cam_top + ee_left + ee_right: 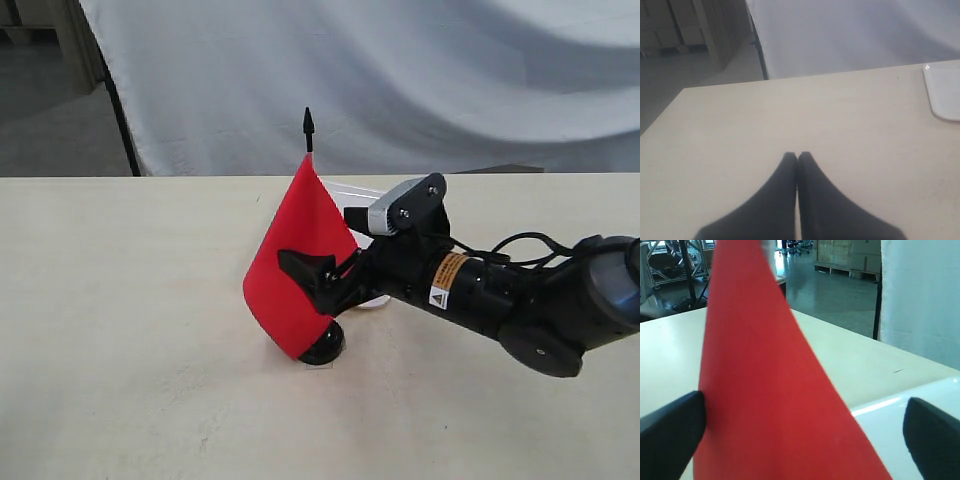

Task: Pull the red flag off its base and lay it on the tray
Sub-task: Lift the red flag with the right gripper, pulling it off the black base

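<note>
- While the flag (300, 225) stands upright in its base (325, 345) near the middle of the bench (120, 330), its cloth (765, 390) hangs down almost to the base.
- The tray (352, 190) lies just behind it, toward the far edge, mostly hidden.
- The right gripper (325, 285) reaches in from the right edge, jaws wide, cloth between them; whether they also span the pole (308, 128) I cannot tell.
- The left gripper (797, 156) has its fingers pressed together on nothing, over bare bench, apart from the tray.
</note>
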Action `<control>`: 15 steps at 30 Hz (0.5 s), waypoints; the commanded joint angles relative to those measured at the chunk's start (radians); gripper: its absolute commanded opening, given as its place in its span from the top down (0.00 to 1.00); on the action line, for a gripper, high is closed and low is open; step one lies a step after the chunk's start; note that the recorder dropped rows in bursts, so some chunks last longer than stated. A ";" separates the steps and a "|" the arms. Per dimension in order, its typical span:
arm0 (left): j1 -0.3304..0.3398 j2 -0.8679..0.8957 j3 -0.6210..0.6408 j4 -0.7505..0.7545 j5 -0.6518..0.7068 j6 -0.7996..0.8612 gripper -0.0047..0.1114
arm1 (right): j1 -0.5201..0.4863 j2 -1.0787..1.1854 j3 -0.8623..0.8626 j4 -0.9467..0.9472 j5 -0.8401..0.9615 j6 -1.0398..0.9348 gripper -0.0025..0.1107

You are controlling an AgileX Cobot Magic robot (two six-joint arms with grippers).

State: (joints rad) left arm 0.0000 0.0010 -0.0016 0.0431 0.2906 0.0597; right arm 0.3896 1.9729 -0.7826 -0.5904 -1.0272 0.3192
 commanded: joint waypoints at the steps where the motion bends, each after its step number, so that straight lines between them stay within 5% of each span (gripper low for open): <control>1: 0.001 -0.001 0.002 0.005 -0.008 -0.003 0.96 | 0.001 0.052 -0.045 0.004 0.006 0.018 0.06; 10: 0.000 -0.001 0.002 0.005 -0.008 -0.003 0.96 | 0.010 0.082 -0.058 -0.008 -0.066 0.024 0.12; 13: 0.000 -0.001 0.002 0.005 -0.008 -0.003 0.96 | 0.027 0.082 -0.062 -0.005 -0.070 0.015 0.26; 15: 0.000 -0.001 0.002 0.005 -0.008 -0.003 0.96 | 0.037 0.082 -0.066 -0.005 -0.051 0.005 0.45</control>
State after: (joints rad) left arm 0.0000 0.0010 -0.0016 0.0431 0.2906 0.0597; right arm 0.4155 2.0545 -0.8437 -0.5914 -1.0750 0.3388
